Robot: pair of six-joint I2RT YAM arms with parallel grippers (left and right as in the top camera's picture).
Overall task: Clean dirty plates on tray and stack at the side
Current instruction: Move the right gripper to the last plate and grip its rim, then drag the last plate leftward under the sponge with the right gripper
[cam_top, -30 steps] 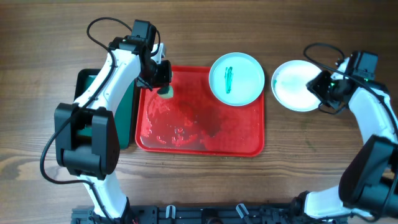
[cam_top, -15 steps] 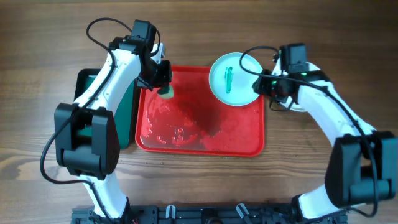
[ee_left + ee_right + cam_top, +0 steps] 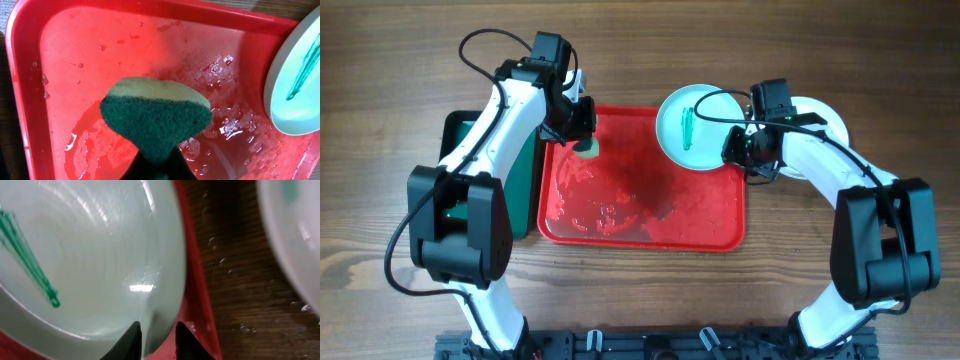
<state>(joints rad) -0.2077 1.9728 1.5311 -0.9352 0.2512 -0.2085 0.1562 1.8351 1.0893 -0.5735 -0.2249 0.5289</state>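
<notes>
The red tray lies wet in the middle of the table. A pale aqua plate with a green smear rests on its far right corner. My right gripper is part open around that plate's right rim, one finger inside and one outside, as the right wrist view shows on the plate at the gripper. A second white plate sits on the table right of the tray, partly under the right arm. My left gripper is shut on a green and yellow sponge above the tray's far left corner.
A smaller green tray with a black rim lies left of the red tray, mostly under the left arm. Water droplets dot the wooden table between the two plates. Puddles and foam cover the red tray's floor.
My right arm swung left from the plate on the table to the smeared plate's rim and its jaws narrowed around it. The left arm and sponge stayed still.
</notes>
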